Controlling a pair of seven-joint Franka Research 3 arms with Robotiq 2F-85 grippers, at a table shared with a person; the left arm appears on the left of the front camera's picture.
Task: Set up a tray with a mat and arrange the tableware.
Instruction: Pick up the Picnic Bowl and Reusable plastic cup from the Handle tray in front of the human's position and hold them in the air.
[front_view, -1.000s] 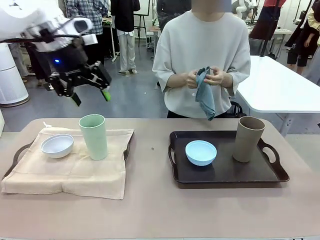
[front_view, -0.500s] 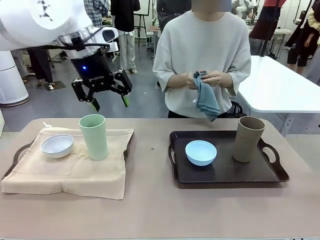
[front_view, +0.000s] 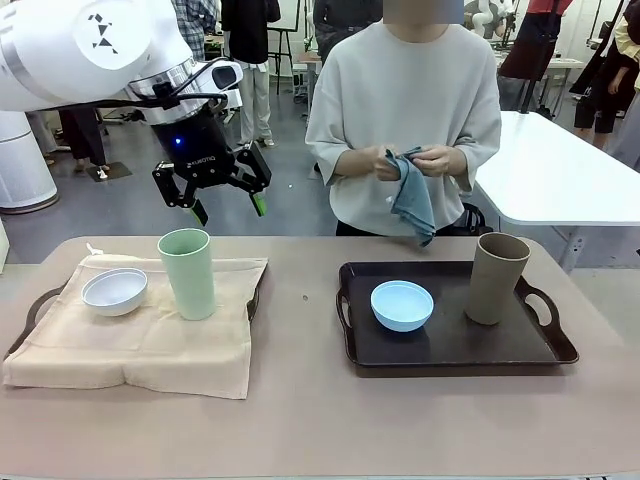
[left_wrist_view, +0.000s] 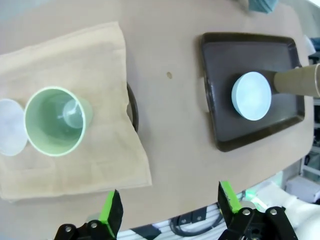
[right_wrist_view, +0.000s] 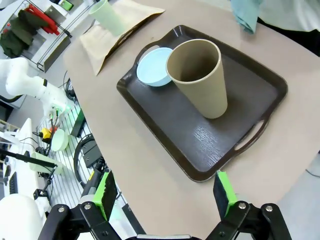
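Note:
In the front view my left gripper (front_view: 230, 210) hangs open in the air above and to the right of the pale green cup (front_view: 187, 272). That cup and a white bowl (front_view: 114, 290) stand on a beige mat (front_view: 140, 345) draped over the left tray (front_view: 35, 305). A dark brown tray (front_view: 455, 350) on the right holds a light blue bowl (front_view: 402, 305) and a tan cup (front_view: 496, 277). The left wrist view looks down past the left gripper (left_wrist_view: 169, 202) into the green cup (left_wrist_view: 55, 121). In its own view, my right gripper (right_wrist_view: 165, 192) is open, high up and to the side of the tan cup (right_wrist_view: 197, 75) and blue bowl (right_wrist_view: 152, 67).
A person stands at the far side of the table, both hands folding a blue-grey cloth (front_view: 410, 195). The table (front_view: 300, 420) is bare between the two trays and along its near edge. A white table (front_view: 560, 170) stands at the back right.
My left arm has moved slightly right and down, still near the green cup, jaws still open. The person keeps working the cloth.

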